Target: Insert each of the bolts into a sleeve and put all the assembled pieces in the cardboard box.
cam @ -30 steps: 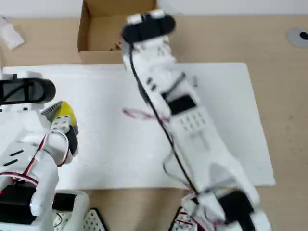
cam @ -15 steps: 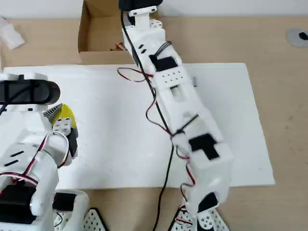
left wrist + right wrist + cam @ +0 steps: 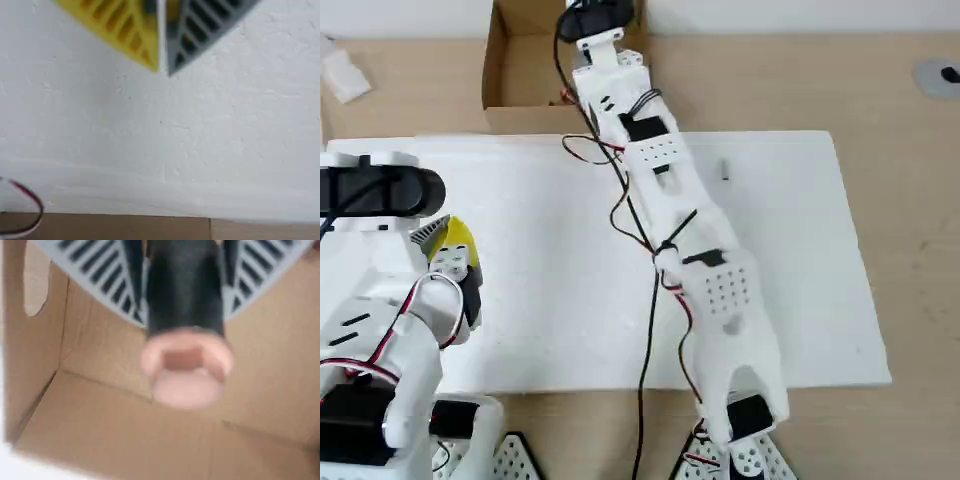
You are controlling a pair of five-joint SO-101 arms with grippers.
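Right gripper (image 3: 184,315): clamped on the black sleeve (image 3: 184,290), with one grey finger on either side of it. The bolt (image 3: 186,367) sits in the sleeve, and its pinkish-copper end sticks out past the fingertips. The long axis of the assembled piece runs in line with the fingers, bolt end pointing toward the floor of the cardboard box (image 3: 100,435). The piece hangs between the box walls. I cannot tell whether it touches the floor.

High view: the right arm (image 3: 670,200) lies stretched across the white foam sheet (image 3: 540,300), its wrist over the box at the far side of the tabletop (image 3: 900,200).

Left gripper (image 3: 162,64): the yellow and grey fingers meet tip to tip with nothing between them. It hangs over the white sheet near the sheet's edge, well apart from the box.
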